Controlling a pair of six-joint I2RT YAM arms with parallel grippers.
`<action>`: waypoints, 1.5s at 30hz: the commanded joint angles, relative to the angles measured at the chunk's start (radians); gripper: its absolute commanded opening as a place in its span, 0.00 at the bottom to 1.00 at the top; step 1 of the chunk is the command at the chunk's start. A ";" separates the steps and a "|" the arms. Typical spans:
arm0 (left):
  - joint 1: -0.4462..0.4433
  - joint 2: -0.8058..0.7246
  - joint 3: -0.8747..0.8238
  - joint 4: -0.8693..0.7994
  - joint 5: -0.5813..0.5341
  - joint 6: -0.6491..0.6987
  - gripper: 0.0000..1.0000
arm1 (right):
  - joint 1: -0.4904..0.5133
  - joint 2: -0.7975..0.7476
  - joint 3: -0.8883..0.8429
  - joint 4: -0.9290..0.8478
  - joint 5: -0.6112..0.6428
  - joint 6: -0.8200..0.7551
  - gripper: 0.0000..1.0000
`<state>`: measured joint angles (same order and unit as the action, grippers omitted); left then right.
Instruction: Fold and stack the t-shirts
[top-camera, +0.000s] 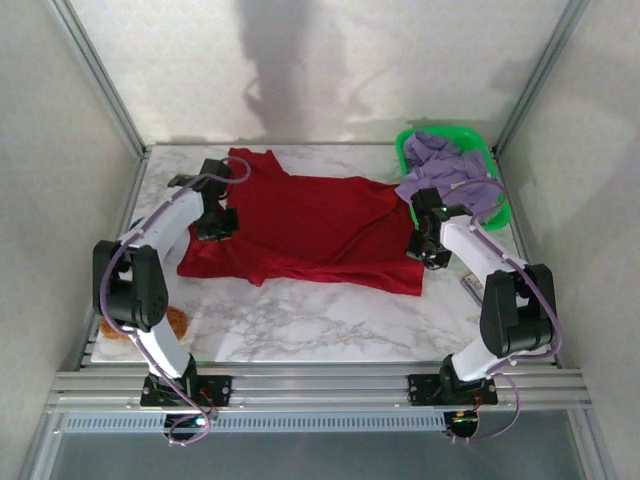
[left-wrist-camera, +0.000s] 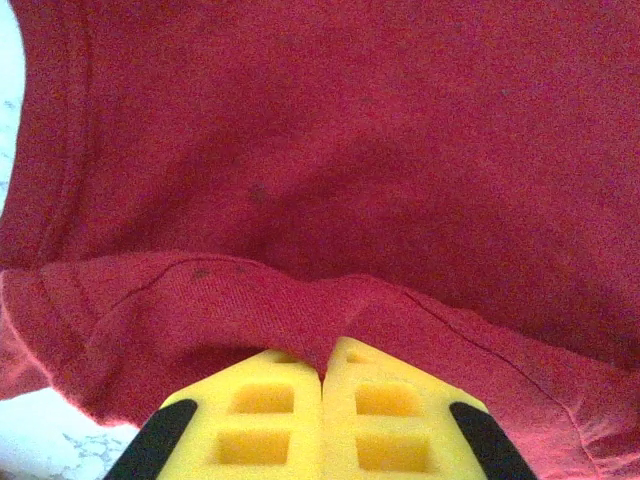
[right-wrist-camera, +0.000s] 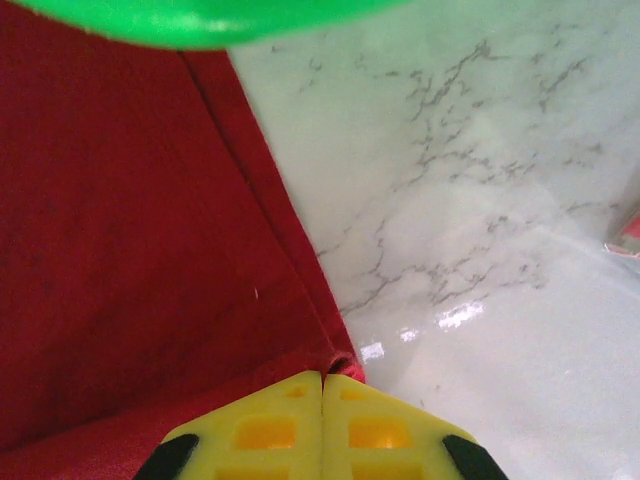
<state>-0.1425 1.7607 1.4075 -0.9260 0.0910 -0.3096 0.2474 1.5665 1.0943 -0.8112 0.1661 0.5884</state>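
Left claw (left-wrist-camera: 323, 362): yellow fingers pressed flat together with no gap. A raised fold of the deep red cloth t-shirt (left-wrist-camera: 380, 150) is nipped at their tips. A stitched hem runs across just above the tips. A sliver of the white grey-veined marble desk (left-wrist-camera: 40, 440) shows at the lower left.

Right claw (right-wrist-camera: 322, 382): fingers likewise closed tight, pinching the hemmed edge of the red shirt. Cloth spreads away to the left of this view, with bare desk to the right. The blurred rim of a bright green plastic basket (right-wrist-camera: 200, 18) crosses the top.

From above: the left claw sits on the shirt's left side edge and the right claw on its right side edge, each arm angling in from its base. The red shirt lies spread across the middle of the desk, mostly flat. One part reaches toward the far left and the near edge is rumpled.

Pale lavender-purple t-shirt (top-camera: 440, 160): heaped in the green basket at the far right corner of the desk. One part hangs over the rim toward the red shirt; I cannot tell whether the two touch.

Small fuzzy orange-brown lump (top-camera: 172, 320): at the near left edge of the desk, just beside the left arm and well apart from both shirts.
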 joint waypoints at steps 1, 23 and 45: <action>0.015 0.052 0.068 -0.029 0.014 0.036 0.00 | -0.010 0.027 0.041 0.035 0.046 -0.013 0.00; 0.063 0.009 0.050 0.009 0.106 0.003 0.48 | 0.032 -0.098 0.052 -0.030 -0.040 0.036 0.43; 0.288 0.099 -0.061 0.112 0.172 0.113 0.36 | 0.637 0.383 0.336 0.440 -0.316 0.482 0.44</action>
<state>0.1192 1.8317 1.3674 -0.8410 0.2058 -0.2276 0.8585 1.8996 1.3563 -0.4477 -0.1120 1.0046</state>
